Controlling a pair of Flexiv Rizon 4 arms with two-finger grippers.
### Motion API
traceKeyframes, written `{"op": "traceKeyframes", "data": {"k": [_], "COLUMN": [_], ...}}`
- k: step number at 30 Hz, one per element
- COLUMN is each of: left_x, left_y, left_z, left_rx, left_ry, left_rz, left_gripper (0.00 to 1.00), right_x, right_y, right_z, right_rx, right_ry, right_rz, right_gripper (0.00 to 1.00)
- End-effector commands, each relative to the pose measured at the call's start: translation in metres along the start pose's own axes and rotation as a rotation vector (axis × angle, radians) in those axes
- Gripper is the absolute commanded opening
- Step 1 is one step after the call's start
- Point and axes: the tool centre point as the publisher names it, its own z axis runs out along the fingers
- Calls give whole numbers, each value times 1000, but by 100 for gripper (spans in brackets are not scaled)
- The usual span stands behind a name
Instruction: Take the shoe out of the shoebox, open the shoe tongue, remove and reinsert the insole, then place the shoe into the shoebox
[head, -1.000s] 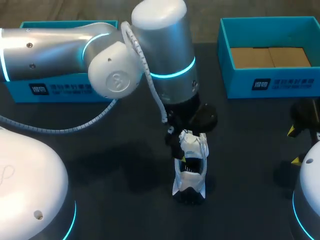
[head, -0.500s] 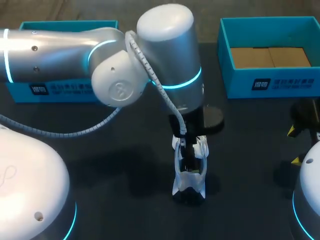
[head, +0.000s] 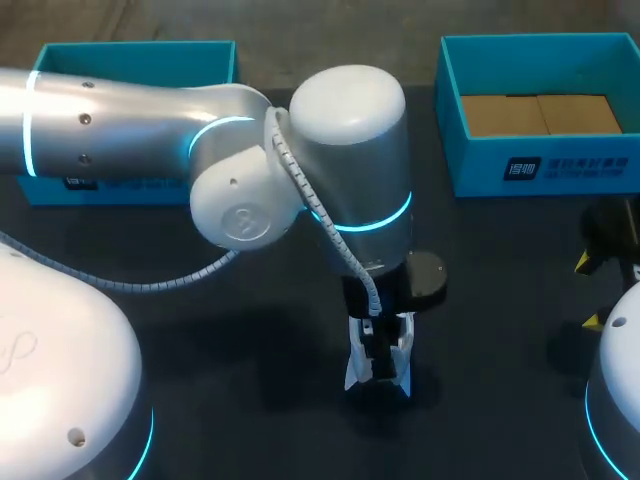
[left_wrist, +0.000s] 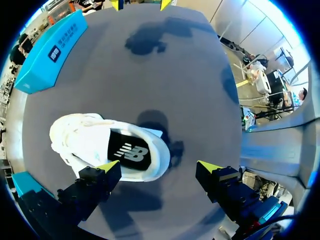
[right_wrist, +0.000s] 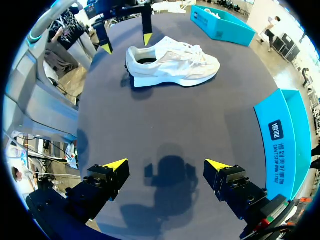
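Head view: right shoebox (head: 545, 165) holds brown cardboard (head: 540, 113) | shoe (left_wrist: 85, 142) on table (head: 250, 330) | left gripper (left_wrist: 159, 166), right gripper (right_wrist: 166, 164) released

I see a dark label with white print on the front wall of the right blue shoebox (head: 560, 160), a like label on the left blue box (head: 140, 55), and a white logo on the black insole (left_wrist: 131, 151) of the shoe (left_wrist: 85, 135).

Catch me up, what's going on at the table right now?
The white shoe is out of its box, sitting on the table with its black insole in place. The left gripper hangs open just above the heel, gripping nothing. The right gripper is open too, well away from the shoe over bare table. The blue box at the far edge holds another shoe.
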Motion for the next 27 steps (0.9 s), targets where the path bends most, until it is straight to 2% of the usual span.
{"op": "traceKeyframes", "data": {"k": [1, 8, 27], "left_x": [-9, -14, 6], "left_y": [-4, -6, 2], "left_z": [21, 39, 57], "left_rx": [2, -6, -63], "left_ry": [26, 64, 70], "left_rz": [7, 33, 72], "left_gripper": [100, 100, 100], "right_x": [2, 2, 2], "right_y": [0, 0, 0], "right_z": [0, 0, 0], "right_rx": [1, 1, 1], "right_ry": [-3, -3, -3], "right_rz": [-1, -1, -1], "right_gripper": [100, 100, 100]}}
